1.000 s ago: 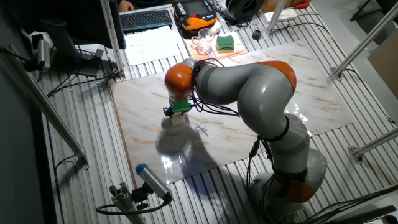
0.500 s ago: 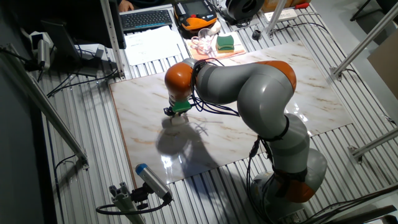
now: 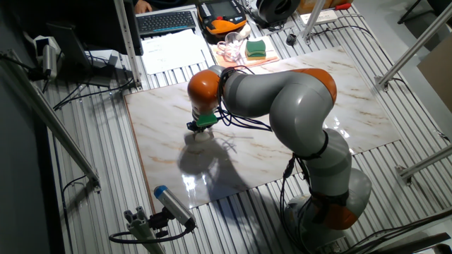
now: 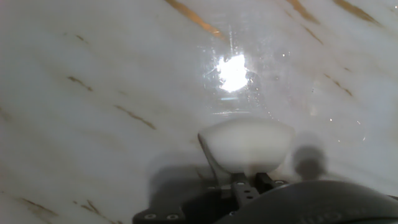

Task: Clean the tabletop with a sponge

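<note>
Claw (image 3: 203,132) clamped on sponge (image 4: 246,144), pressing it flat against counter (image 3: 353,106) near slab's 9 o'clock side; low wrist angle likely keeps pad contact for wiping. Glare patch at sponge's 12 o'clock.

The table (image 3: 296,113) is showing a glossy white-beige marble pattern with thin brown veins and a brown edge. The sponge (image 4: 247,145) is showing plain cream-white. The arm (image 3: 282,99) is wearing grey shells with orange joints, and a green part is sitting above the black hand (image 3: 200,130).
</note>
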Action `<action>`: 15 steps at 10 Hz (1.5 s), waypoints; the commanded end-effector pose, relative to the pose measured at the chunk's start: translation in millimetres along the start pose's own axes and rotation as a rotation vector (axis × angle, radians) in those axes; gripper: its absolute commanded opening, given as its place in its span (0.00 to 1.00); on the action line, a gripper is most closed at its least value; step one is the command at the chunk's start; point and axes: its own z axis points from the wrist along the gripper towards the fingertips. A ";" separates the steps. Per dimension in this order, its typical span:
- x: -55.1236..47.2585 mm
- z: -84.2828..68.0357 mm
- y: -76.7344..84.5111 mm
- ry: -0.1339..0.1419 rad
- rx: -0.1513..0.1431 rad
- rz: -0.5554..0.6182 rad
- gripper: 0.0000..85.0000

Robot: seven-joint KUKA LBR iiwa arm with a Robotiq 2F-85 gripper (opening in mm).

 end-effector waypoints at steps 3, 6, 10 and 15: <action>-0.1 -0.7 -0.2 0.000 0.003 0.006 0.00; -1.7 -5.1 0.8 -0.001 0.011 0.012 0.00; -3.5 -7.7 -0.9 0.001 0.013 0.008 0.00; -5.0 -0.8 -6.4 -0.004 0.010 -0.005 0.00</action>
